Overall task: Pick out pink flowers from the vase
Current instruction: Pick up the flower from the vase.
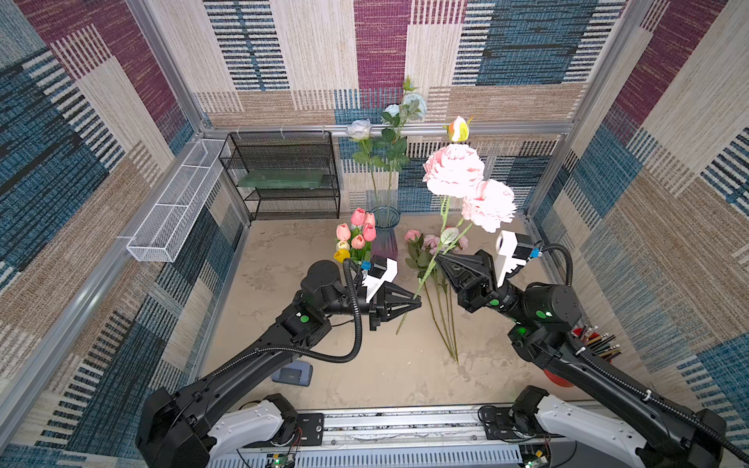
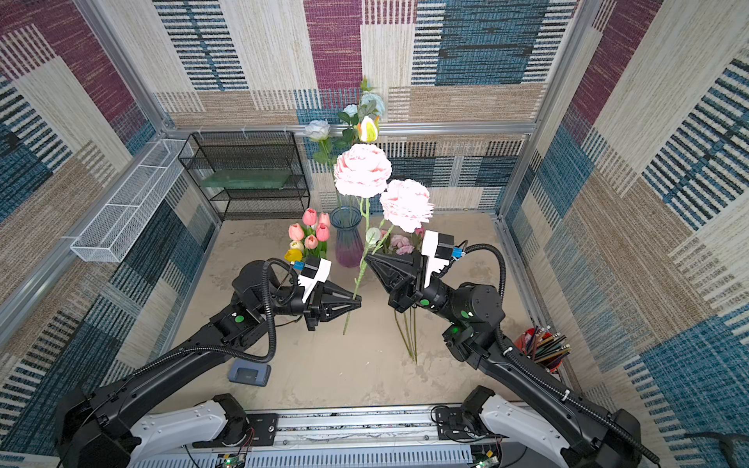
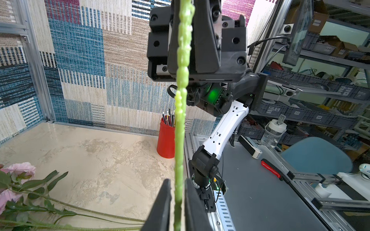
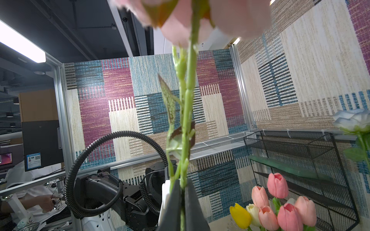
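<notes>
Overall light: bright and even in both top views; I see only soft, faint shadows on the tabletop [image 1: 364,377].
Source: a ceiling light strip [image 4: 22,48] glows white in the right wrist view.
Overexposure: the pale-pink peonies [image 1: 453,170] blow out almost to white.
Focus: the peony stem [image 3: 181,100] looks soft close to the left wrist camera.
Edges: the wall panels [image 1: 60,162] bow outward in my top views.

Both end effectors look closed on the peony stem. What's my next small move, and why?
Likely open the right end effector. It and the left end effector are both shut on one peony stem, already out of the vase; the left grips lower and could then lay it beside the pink roses on the table.
</notes>
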`<state>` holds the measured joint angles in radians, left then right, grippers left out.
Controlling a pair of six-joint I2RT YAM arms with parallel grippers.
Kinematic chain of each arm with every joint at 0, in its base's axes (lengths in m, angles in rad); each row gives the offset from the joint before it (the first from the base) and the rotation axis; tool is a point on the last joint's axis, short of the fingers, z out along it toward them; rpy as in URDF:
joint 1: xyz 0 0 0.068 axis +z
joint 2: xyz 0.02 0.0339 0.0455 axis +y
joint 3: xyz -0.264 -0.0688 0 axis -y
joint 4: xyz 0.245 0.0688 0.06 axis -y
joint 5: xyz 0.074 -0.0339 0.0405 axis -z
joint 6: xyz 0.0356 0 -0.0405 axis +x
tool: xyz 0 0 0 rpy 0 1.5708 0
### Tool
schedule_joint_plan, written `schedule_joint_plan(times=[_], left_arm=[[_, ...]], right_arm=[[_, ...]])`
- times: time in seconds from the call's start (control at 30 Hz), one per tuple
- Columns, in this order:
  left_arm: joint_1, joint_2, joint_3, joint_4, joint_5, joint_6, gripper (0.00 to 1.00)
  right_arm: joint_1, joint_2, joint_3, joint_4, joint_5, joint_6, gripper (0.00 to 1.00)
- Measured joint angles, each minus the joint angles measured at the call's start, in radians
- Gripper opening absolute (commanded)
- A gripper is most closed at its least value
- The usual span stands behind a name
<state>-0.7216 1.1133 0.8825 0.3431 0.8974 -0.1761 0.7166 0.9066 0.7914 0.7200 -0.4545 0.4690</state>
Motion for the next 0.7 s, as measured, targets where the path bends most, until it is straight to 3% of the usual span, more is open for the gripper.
schedule_joint_plan(times=[0.07,0.2,0.33,0.7], left_arm=[[0.0,-0.008,-0.002,-0.004,-0.002,0.0,0.0],[0.0,-0.033,-0.01,-0.017,-0.01,0.008,0.0],[0.0,-0.049,-0.023,-0.017,-0.057,0.014,0.0],[-0.03,-0.047,-0.06,0.0,-0.194,0.013,0.0]], right_arm=[[0.003,-0.002,0.0,-0.002,0.01,-0.008,0.03],[0.018,-0.016,0.0,-0.032,0.032,-0.034,0.35],[0.039,-0.036,-0.007,-0.077,0.075,-0.072,0.52],[0.13,-0.006,-0.039,-0.183,0.192,-0.138,0.56]])
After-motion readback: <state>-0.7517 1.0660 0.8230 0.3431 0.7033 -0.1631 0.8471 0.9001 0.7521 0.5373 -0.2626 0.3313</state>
